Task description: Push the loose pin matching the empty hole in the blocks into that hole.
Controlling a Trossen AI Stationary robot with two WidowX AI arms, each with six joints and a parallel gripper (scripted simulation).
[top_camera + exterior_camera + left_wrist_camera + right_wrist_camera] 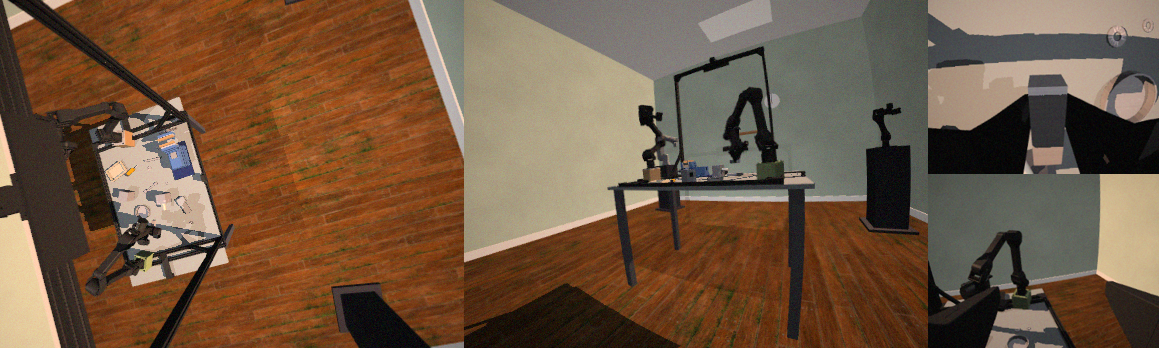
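Observation:
My left gripper (1046, 99) (735, 151), on the arm with the green base, is shut on a grey square-sided pin (1047, 120), held above the table. Pale grey blocks (162, 199) (718, 171) stand on the table (202, 222); another pale block (126, 195) stands beside them, and a pale piece (183, 204) lies tilted nearby. The empty hole cannot be made out. My right gripper (1053, 290) is open and empty, raised near the orange base, away from the blocks.
A round ring (142, 211) (1130, 97) (1018, 342) lies near the left gripper, with small washers (1117, 36) beyond. A blue bin (183, 170), an orange-rimmed tray (109, 176) and a small orange item (131, 171) are farther off. Dark frame bars cross the table's ends.

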